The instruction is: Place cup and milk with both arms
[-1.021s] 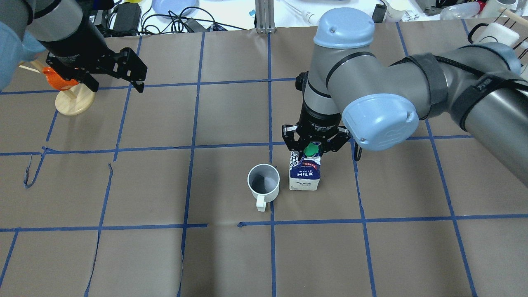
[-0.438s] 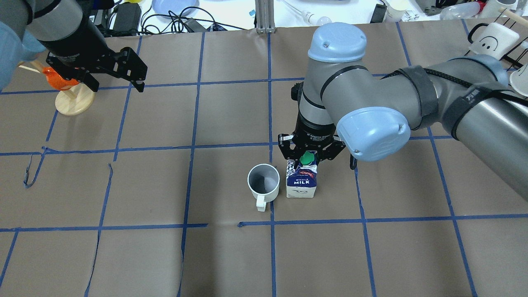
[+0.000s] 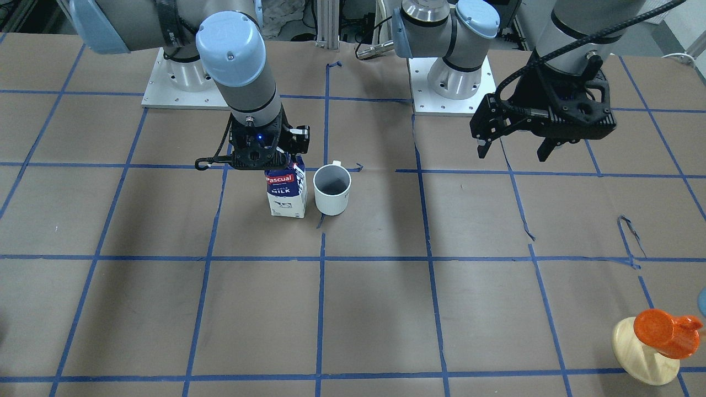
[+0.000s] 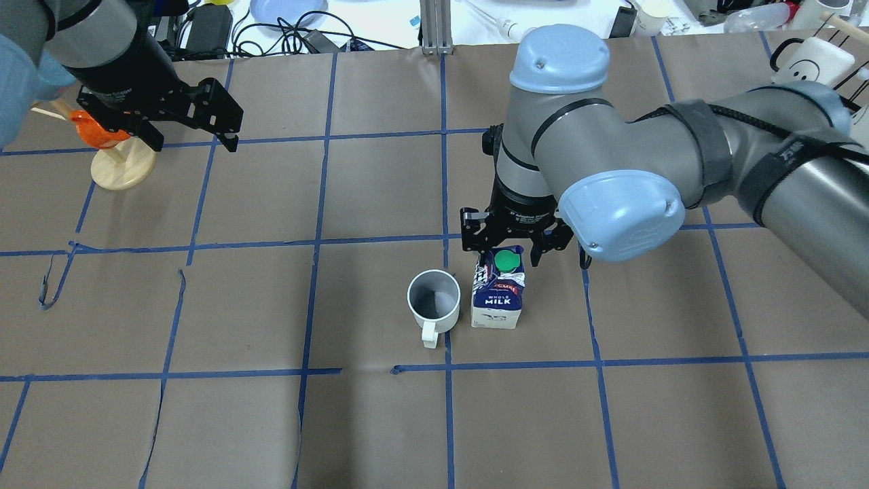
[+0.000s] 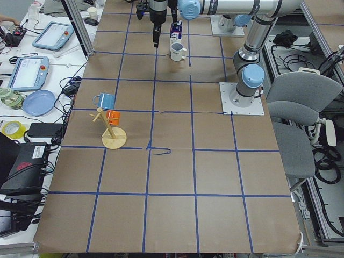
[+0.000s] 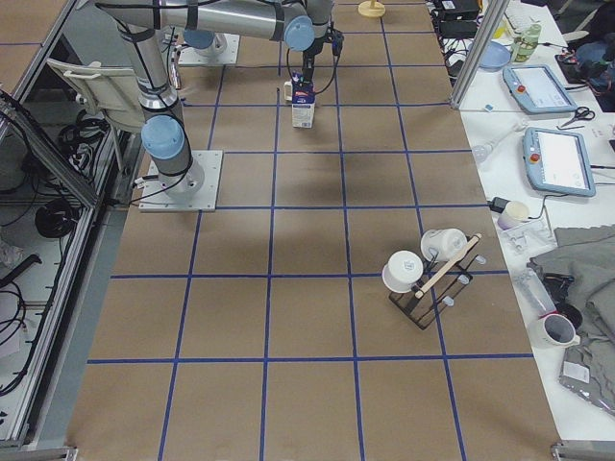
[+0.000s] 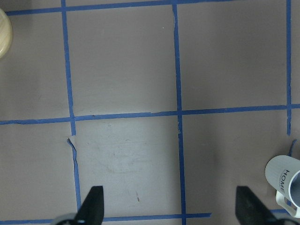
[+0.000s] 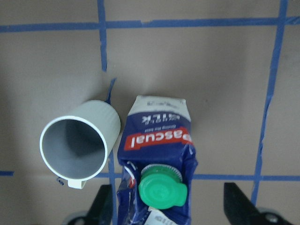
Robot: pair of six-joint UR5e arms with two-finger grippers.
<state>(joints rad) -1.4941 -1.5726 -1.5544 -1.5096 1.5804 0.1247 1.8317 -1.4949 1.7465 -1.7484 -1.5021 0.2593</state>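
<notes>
The dark blue and white milk carton (image 4: pixel 497 299), green-capped with a red Pascual label, stands upright on the table (image 4: pixel 271 421) just beside the white, grey-lined cup (image 4: pixel 433 299), while the right gripper (image 4: pixel 508 252) straddles its top spread wide, gripping nothing, and the left gripper (image 4: pixel 193 144) hangs open and empty well apart.

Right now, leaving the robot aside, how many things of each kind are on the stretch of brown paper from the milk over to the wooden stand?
Cups: 3, the white cup, the orange cup and the blue cup
Cartons: 1, the milk carton
Stands: 1, the wooden stand
Total: 5
</notes>
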